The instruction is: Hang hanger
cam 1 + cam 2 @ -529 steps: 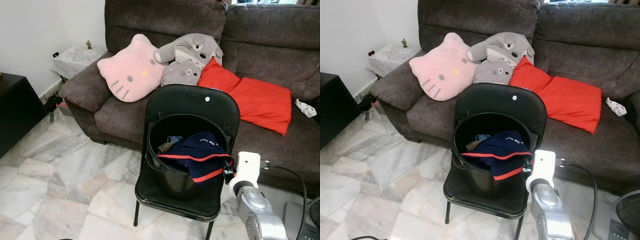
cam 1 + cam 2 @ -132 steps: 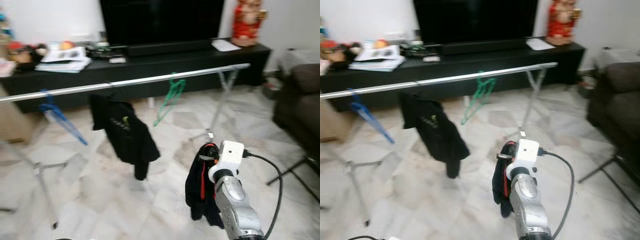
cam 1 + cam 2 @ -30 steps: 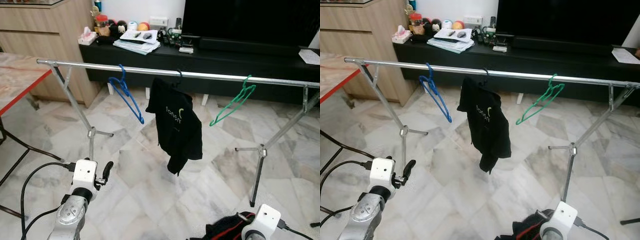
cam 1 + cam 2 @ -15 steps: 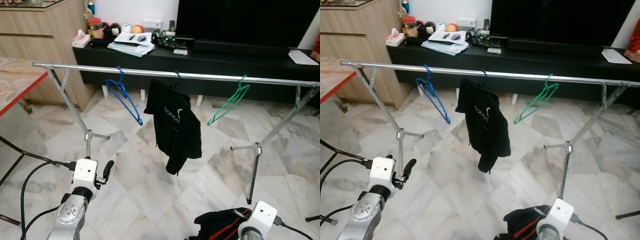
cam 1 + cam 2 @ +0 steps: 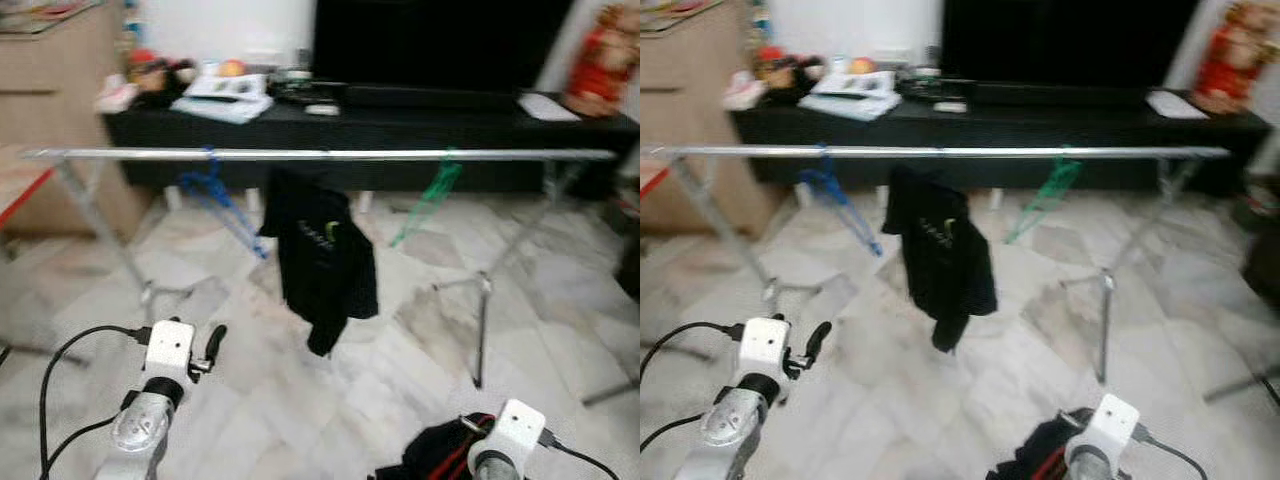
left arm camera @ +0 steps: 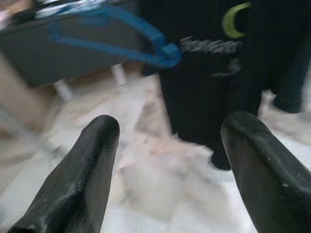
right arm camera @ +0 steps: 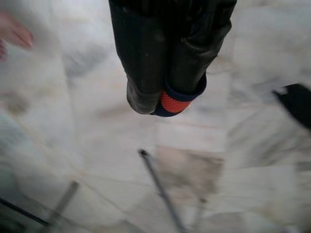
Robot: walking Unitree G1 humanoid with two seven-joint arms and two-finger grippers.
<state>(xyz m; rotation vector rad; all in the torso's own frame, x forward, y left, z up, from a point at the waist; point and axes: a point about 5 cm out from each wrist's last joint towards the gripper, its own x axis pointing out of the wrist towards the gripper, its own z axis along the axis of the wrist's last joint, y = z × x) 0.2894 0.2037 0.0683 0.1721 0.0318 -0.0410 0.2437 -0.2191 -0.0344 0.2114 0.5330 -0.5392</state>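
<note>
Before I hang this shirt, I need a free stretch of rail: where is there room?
The rail is bare from the green hanger to its right end, and from the blue hanger to its left end. The middle is crowded: the black shirt hangs between the two hangers. The right tool holds the dark garment; the left tool is open.

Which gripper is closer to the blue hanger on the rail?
Left. The left gripper sits open below the blue hanger, facing it. The right gripper, shut on the dark garment, is low on the far side.
</note>
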